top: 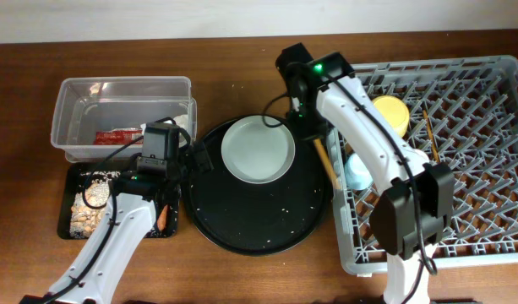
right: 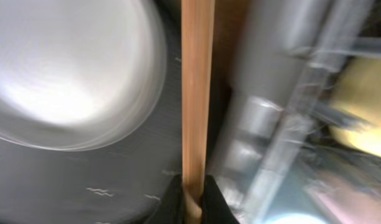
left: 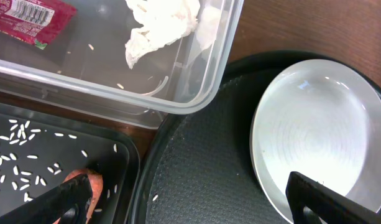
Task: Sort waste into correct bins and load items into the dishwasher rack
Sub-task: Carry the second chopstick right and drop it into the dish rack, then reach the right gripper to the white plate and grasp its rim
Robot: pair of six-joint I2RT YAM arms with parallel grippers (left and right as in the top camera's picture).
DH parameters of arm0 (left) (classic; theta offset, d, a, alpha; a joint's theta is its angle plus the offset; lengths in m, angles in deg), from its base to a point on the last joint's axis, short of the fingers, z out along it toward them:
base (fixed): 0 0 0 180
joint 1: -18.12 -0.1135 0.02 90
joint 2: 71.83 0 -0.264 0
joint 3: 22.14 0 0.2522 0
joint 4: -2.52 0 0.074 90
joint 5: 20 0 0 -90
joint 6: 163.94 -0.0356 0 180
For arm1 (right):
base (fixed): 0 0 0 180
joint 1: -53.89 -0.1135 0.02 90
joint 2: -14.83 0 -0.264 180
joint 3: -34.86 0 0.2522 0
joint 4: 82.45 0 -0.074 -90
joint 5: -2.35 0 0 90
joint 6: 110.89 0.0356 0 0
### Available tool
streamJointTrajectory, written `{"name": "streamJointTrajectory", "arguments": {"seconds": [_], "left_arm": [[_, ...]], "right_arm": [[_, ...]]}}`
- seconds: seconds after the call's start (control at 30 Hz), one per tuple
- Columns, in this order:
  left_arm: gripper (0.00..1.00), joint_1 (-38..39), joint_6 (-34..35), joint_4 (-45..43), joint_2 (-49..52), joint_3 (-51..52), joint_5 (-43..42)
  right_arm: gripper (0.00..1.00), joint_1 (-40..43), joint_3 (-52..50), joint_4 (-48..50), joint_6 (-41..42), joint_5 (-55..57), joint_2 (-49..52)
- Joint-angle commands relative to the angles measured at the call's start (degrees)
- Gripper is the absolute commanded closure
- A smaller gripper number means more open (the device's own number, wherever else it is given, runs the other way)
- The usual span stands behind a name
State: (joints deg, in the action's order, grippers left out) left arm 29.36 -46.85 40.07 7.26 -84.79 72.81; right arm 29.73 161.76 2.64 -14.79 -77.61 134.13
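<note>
The pale plate [top: 257, 149] lies on the round black tray [top: 259, 219]. My left gripper [top: 191, 162] is open and empty, low over the gap between the shallow black tray [top: 68, 198] and the plate [left: 314, 130]; its fingers [left: 190, 205] span the orange carrot [left: 84, 186] and the plate's rim. The clear tub [top: 73, 89] holds the red wrapper [left: 28, 15] and white tissue [left: 162, 25]. My right gripper [top: 309, 128] is shut on a wooden chopstick [right: 196, 93] at the grey rack's [top: 495, 236] left edge. The rack holds the yellow bowl [top: 390, 114], the blue cup [top: 358, 171] and another chopstick [top: 428, 131]. The pink cup is blurred in my right wrist view.
The black tray holds beige food scraps [top: 91, 198], rice grains [left: 16, 162] and the carrot [top: 161, 218]. A few rice grains lie scattered on the round tray. The right arm reaches over the rack's left side. Bare wooden table [top: 242, 51] shows behind the tub and the trays.
</note>
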Motion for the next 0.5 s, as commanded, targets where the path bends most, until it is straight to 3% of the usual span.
{"name": "streamJointTrajectory", "arguments": {"seconds": [0.0,0.17,0.47], "left_arm": [[0.01,0.13,0.55,-0.09,0.31,0.22,-0.46],[0.01,0.55,0.55,-0.13,1.53,0.22,-0.46],[0.01,0.76,0.52,-2.25,4.81,0.22,-0.44]], "right_arm": [[0.96,4.39,2.25,-0.55,-6.34,22.25,-0.72],[0.96,13.07,2.25,3.02,-10.38,26.58,-0.7],[0.96,29.94,2.14,5.11,-10.56,13.97,-0.7]]}}
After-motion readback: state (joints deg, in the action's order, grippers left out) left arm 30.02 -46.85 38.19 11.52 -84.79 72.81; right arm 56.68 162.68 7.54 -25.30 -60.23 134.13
